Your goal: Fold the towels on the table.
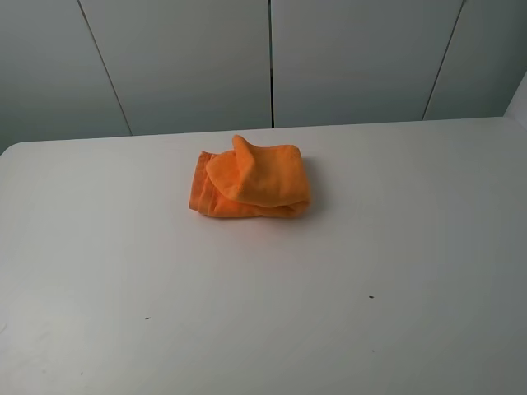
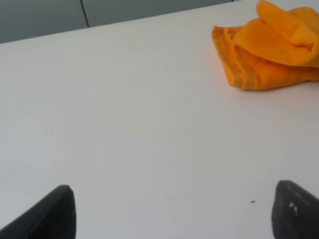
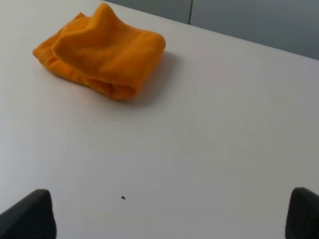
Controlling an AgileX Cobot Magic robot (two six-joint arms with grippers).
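Observation:
The bright orange towel (image 1: 251,178) lies folded in a loose, thick bundle on the white table (image 1: 263,280), a little behind its middle. It also shows in the left wrist view (image 2: 269,47) and in the right wrist view (image 3: 102,50). No arm shows in the exterior high view. My left gripper (image 2: 174,214) is open and empty over bare table, well short of the towel. My right gripper (image 3: 172,219) is open and empty too, also far from the towel. The towel's white label is hidden.
Grey wall panels (image 1: 272,62) stand behind the table's far edge. Tiny dark specks mark the tabletop, one at the front right (image 1: 370,297) and one at the front left (image 1: 147,318).

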